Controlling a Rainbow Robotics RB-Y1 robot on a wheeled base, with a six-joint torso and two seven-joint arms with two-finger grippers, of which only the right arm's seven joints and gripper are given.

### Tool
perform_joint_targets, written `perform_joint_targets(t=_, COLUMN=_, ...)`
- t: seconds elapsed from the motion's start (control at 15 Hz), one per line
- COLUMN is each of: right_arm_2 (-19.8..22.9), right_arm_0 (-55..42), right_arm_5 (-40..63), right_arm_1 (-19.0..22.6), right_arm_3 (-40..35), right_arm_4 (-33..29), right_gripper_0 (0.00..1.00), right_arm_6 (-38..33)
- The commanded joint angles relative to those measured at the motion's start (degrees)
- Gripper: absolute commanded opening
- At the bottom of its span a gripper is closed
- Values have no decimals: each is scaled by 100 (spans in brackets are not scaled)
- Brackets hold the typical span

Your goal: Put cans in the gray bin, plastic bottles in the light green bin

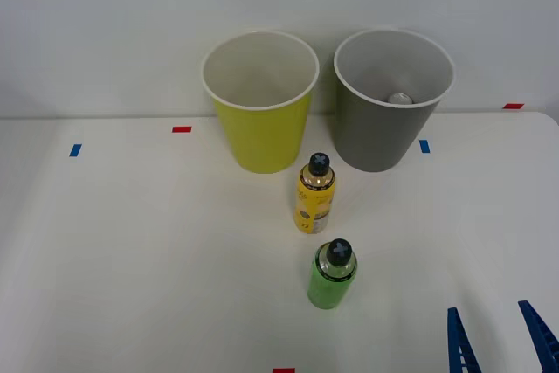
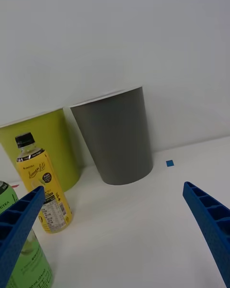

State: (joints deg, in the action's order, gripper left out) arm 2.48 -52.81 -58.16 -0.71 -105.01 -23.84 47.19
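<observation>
On the table [image 1: 131,259] stand two bottles [image 1: 316,194] [image 1: 332,275], two bins [image 1: 260,102] [image 1: 392,100]; end effector [image 1: 500,338] open.

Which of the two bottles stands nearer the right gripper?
The green bottle; the yellow-labelled bottle stands farther back, by the bins, away from the right gripper.

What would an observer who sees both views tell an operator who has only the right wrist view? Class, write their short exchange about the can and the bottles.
Operator: Is the can binned yet?
Observer: Yes. The can lies at the bottom of the gray bin, silver top showing.
Operator: Is the green bottle upright and capped?
Observer: Yes. The green bottle stands upright with a black cap, nearer the robot than the yellow bottle.
</observation>
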Motion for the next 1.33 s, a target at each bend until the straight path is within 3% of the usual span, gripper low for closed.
perform_joint_targets(t=0.07, right_arm_2=-1, right_arm_0=-1, right_arm_5=-2, right_arm_1=1, right_arm_3=-2, right_arm_4=2, right_gripper_0=100, right_arm_6=1)
perform_joint_targets(t=1.33, right_arm_2=-1, right_arm_0=-1, right_arm_5=-2, right_arm_1=1, right_arm_3=-2, right_arm_4=2, right_gripper_0=100, right_arm_6=1)
